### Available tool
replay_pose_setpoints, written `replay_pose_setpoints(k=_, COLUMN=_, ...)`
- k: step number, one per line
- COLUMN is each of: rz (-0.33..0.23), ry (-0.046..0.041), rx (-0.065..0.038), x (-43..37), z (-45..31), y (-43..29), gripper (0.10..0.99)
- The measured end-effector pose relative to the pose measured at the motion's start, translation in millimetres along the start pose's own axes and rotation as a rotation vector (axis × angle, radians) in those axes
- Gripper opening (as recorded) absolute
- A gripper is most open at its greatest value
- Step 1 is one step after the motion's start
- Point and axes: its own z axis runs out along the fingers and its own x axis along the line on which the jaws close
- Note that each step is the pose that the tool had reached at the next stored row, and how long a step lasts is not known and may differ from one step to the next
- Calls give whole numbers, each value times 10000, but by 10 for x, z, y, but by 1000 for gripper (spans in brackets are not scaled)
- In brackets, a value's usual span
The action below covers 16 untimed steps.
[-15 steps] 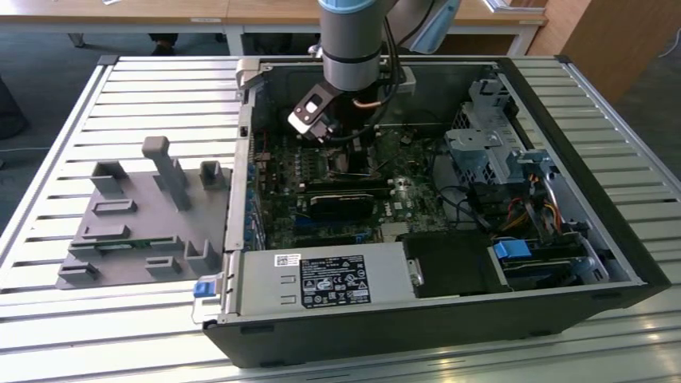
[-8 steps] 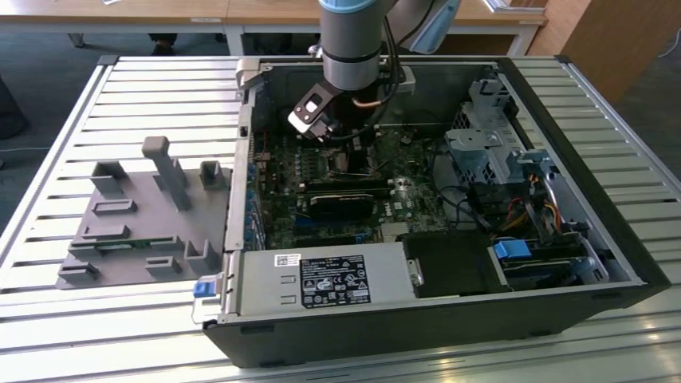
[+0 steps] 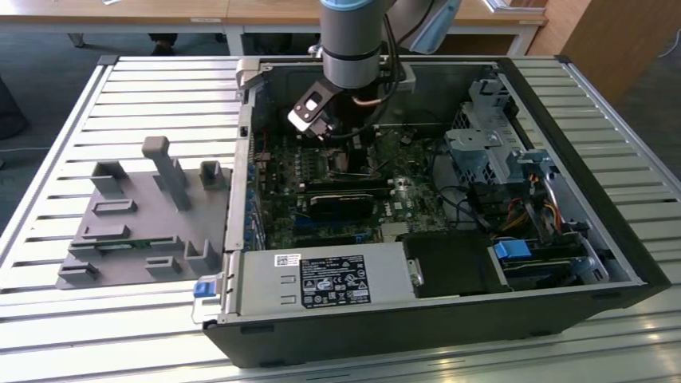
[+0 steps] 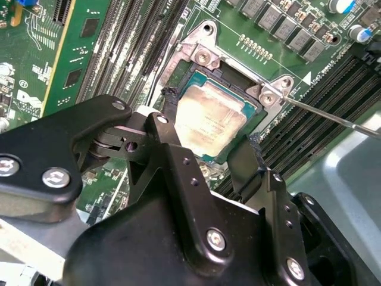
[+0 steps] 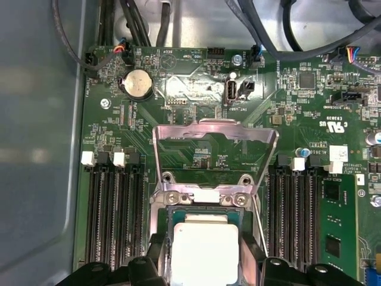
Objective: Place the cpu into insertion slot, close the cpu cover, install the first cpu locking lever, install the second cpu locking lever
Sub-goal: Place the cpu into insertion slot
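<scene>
cpu [image 4: 211,122]: pale chip squarely over the insertion slot [image 5: 178,221], seated or nearly so.
gripper [image 4: 208,126]: wide open around the cpu's two opposite edges, not holding it.
cpu cover [image 5: 215,126]: stands tilted up and back, leaving the slot open.

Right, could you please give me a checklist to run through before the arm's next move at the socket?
1. cpu cover lifted off the insertion slot: ok, it stands tilted up on its hinge.
2. cpu lined up with the insertion slot: ok, it lies inside the slot's frame.
3. cpu seated flat and fully down: cannot tell.
4. locking lever unlatched: ok, the thin rod sticks out to the side, not across the slot.
5. gripper hold on the cpu: none, it is open; it is right at the cpu.
</scene>
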Motion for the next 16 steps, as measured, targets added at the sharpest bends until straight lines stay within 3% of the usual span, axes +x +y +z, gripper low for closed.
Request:
replay_pose_setpoints(k=8, rz=-1, ry=4, rx=56, x=-2, z=-102, y=9, gripper=600)
replay_pose_setpoints(k=11, rz=1, ry=8, rx=138, x=-5, z=-108, y=17, gripper=471)
replay_pose_setpoints(k=12, rz=1, ry=7, rx=189, x=-7, z=-110, y=23, gripper=412)
replay_pose_setpoints(k=13, rz=3, ry=5, rx=247, x=-8, z=-111, y=32, gripper=412)
replay_pose_setpoints(k=15, rz=3, ry=6, rx=356, x=-11, z=-110, y=48, gripper=294)
replay_pose_setpoints(k=16, rz=3, ry=8, rx=379, x=-13, z=-113, y=50, gripper=294)
